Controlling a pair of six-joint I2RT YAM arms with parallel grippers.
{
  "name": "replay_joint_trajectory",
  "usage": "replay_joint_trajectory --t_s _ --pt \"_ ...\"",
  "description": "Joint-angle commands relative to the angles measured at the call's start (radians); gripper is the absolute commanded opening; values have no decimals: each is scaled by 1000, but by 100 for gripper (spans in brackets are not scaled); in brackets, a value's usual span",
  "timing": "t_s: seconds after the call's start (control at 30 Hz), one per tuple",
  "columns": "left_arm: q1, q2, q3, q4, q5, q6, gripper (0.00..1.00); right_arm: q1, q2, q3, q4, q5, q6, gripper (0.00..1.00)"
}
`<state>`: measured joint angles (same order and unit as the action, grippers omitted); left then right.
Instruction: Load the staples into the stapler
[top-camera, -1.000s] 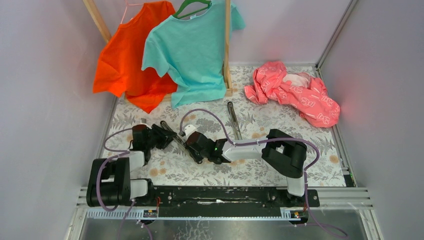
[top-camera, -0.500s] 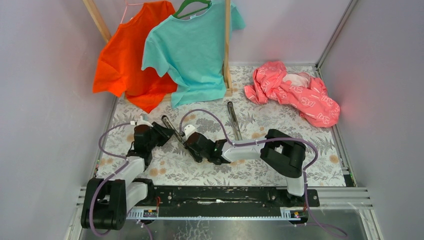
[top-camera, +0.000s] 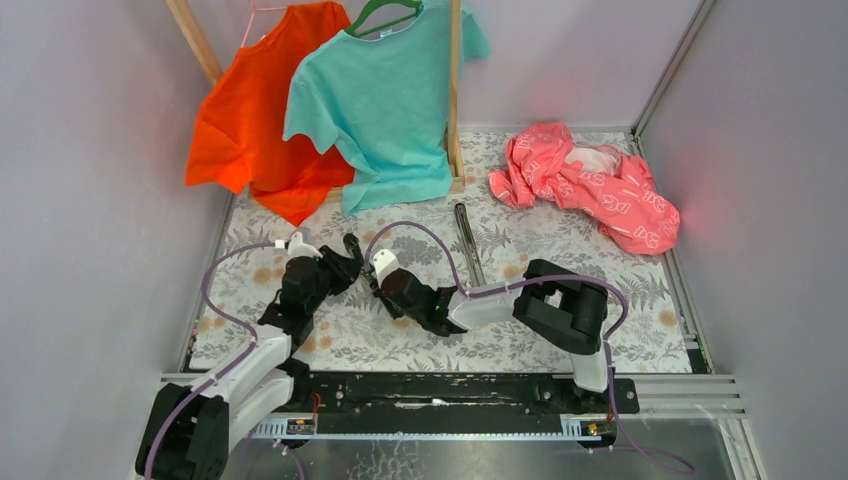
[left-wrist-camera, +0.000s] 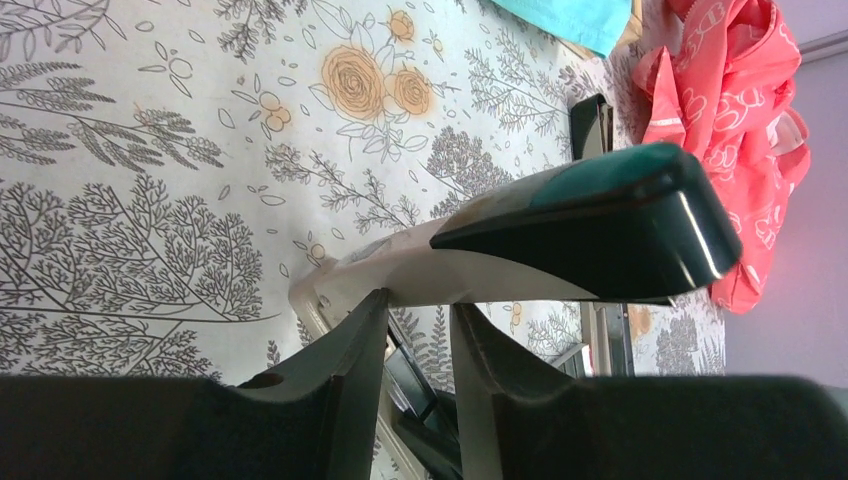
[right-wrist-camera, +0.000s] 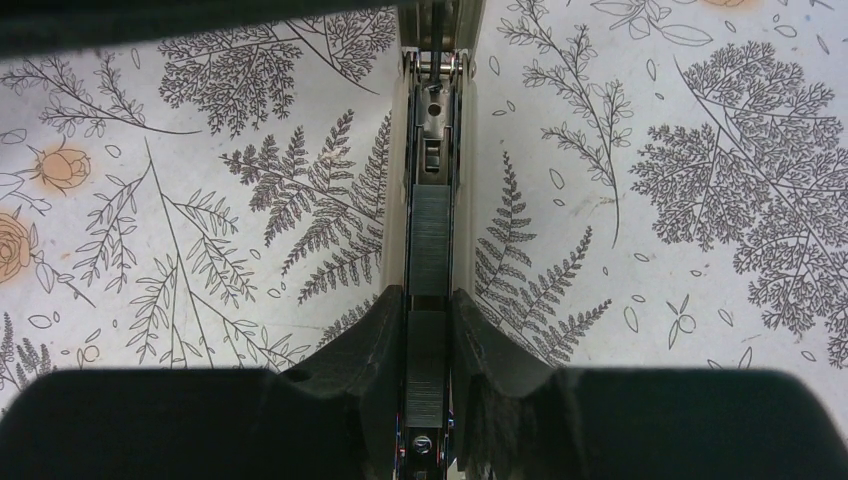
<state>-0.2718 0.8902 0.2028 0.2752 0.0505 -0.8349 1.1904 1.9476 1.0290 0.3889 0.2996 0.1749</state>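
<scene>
The stapler (top-camera: 354, 256) sits left of centre on the floral table, opened up, with its black and teal lid (left-wrist-camera: 600, 215) lifted off the table. My left gripper (left-wrist-camera: 418, 305) (top-camera: 338, 268) is partly open at that lid, and both fingertips meet its beige underside. The right gripper (right-wrist-camera: 430, 300) (top-camera: 378, 278) is shut on the stapler's open magazine channel (right-wrist-camera: 432, 150). A grey strip of staples (right-wrist-camera: 430, 240) lies in the channel, running back between the fingers.
A long dark metal bar (top-camera: 467, 240) lies on the table behind the right arm. A crumpled pink garment (top-camera: 590, 185) is at the back right. An orange shirt (top-camera: 245, 130) and a teal shirt (top-camera: 385, 100) hang from a wooden rack at the back.
The left arm has reached forward and to the right, its jaws have narrowed, and the stapler's lid has come up off the table. The right gripper has shifted slightly away with the magazine.
</scene>
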Motion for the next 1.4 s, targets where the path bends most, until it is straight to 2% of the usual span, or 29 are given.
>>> replay_joint_trajectory --t_s 0.0,0.33,0.73,1.0,1.23,1.37 --pt "-60 -19 -24 -8 -67 10 36 11 14 -25 146 -30 -81 6" --pt "-148 -6 -35 -22 -127 -10 39 7 -53 -99 234 -57 -117 6" --pt "-168 -17 -63 -25 -131 -103 47 -10 -41 -176 404 -83 -114 9" --pt "-168 -38 -73 -70 -134 -185 51 -12 -69 -205 418 -83 -99 23" --pt "-168 -75 -74 -123 -140 -226 55 -12 -129 -241 374 -89 -81 39" --pt "-168 -81 -58 -164 -122 -247 57 -12 -146 -248 331 -101 -75 44"
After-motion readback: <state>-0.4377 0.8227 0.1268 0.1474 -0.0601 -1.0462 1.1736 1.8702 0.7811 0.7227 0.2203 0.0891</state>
